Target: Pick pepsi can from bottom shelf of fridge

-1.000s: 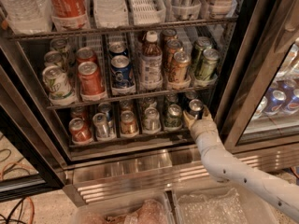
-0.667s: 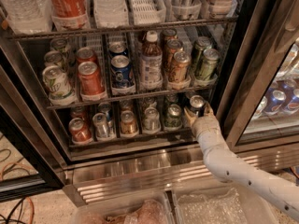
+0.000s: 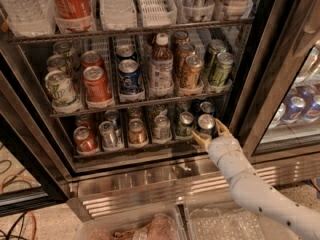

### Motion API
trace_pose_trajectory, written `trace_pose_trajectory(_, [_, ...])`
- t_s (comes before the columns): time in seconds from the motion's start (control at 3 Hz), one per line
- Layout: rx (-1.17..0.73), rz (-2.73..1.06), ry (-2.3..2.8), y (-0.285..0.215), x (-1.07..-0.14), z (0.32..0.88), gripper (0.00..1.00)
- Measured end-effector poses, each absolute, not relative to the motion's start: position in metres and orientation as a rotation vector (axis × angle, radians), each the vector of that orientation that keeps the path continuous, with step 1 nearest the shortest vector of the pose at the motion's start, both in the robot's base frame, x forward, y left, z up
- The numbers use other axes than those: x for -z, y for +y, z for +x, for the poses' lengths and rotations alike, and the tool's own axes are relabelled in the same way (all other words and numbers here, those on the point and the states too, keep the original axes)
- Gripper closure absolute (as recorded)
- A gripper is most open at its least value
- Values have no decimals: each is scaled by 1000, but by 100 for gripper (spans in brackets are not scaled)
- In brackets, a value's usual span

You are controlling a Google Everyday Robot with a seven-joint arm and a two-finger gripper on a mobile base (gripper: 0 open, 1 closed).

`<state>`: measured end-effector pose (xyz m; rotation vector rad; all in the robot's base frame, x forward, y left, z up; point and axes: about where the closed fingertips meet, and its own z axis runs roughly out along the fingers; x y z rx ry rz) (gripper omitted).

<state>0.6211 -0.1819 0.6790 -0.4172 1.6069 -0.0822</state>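
At lower right, we are holding the gripper [image 3: 209, 132], fingers [image 3: 200, 140] right at the pepsi can [image 3: 206, 122].

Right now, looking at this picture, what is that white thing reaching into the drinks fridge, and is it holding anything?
That is a robot's white jointed arm, ending in a two-finger gripper. The single camera looks down at a display fridge with black door frames and a ribbed steel base. Small cans stand in lanes on its lowest wire rack, the bottom shelf. The gripper sits at the rightmost lane, right at a small dark can with a silver top, the pepsi can. Whether it grips the can yet, I cannot tell.
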Motion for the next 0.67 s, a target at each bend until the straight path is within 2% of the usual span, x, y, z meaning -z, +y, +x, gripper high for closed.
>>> trace_pose_trajectory(0.67, [-12, -532, 1553, -166, -705, 557, 100])
